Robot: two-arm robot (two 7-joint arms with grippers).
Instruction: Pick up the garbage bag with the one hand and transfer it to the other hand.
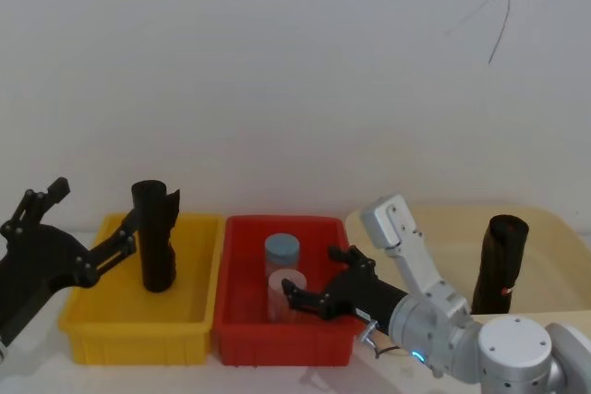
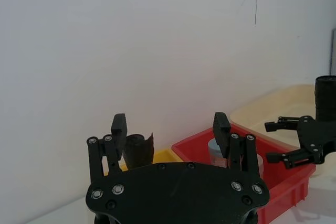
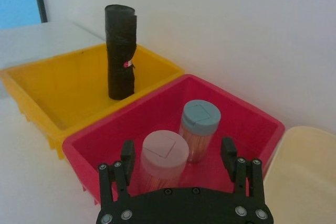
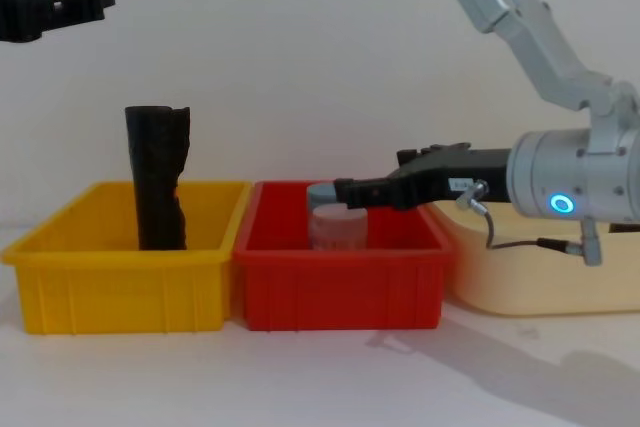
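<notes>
The garbage bag (image 1: 155, 237), a tall black crinkly roll with a ragged top, stands upright in the yellow bin (image 1: 92, 320); it also shows in the chest view (image 4: 157, 182) and the right wrist view (image 3: 121, 51). My left gripper (image 1: 95, 209) hangs open just left of the bag, near its top and apart from it. In the left wrist view the bag's top (image 2: 137, 149) shows between the open fingers of that gripper (image 2: 169, 124). My right gripper (image 1: 312, 272), on the blue-lit arm, is open and low over the red bin (image 1: 277, 343).
A pink-lidded jar (image 3: 164, 156) and a blue-lidded jar (image 3: 200, 121) stand in the red bin just ahead of the right gripper (image 3: 177, 150). A second black roll (image 1: 503, 265) stands in the beige tub (image 1: 545, 228) at the right. A white wall is close behind.
</notes>
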